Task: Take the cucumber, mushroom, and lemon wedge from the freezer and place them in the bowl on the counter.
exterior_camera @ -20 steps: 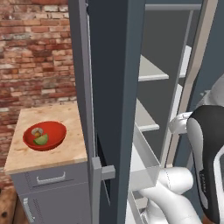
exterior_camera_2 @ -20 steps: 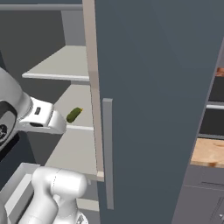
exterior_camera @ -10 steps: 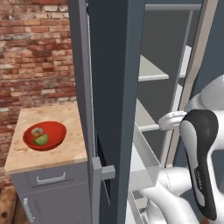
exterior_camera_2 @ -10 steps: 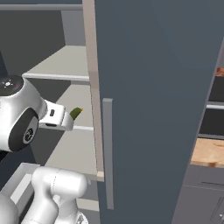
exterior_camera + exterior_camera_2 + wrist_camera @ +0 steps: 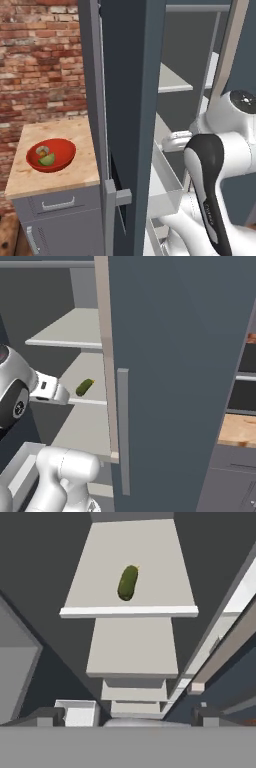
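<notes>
On the far left, the bowl [image 5: 51, 155] is sitting on the surface [image 5: 50, 175] toward its left edge, just as it was a second ago, and you are seeing a pale green piece and a smaller brownish one inside it. Those are probably the lemon wedge [image 5: 47, 160] and the mushroom [image 5: 42, 150], though they are too small to name with confidence.

The arm is what is changing. Over the last second it has been swinging across in front of the open freezer [image 5: 135, 100], so you are most likely watching the approach for the last piece.

Further right, the cucumber [image 5: 84, 387] is lying on a middle shelf [image 5: 95, 402], near its front edge and about midway between the sides, untouched and apart from everything else. In the hand view it is sitting straight ahead, with the shelf's front lip between it and the camera.

The hand [image 5: 125, 717] is standing wide and carrying nothing. Its fingertips are barely poking up at the bottom of that view. In the left base view the arm's own bulk is hiding the cucumber's part of the shelf, and the open doors are cutting off much of the freezer's interior.
</notes>
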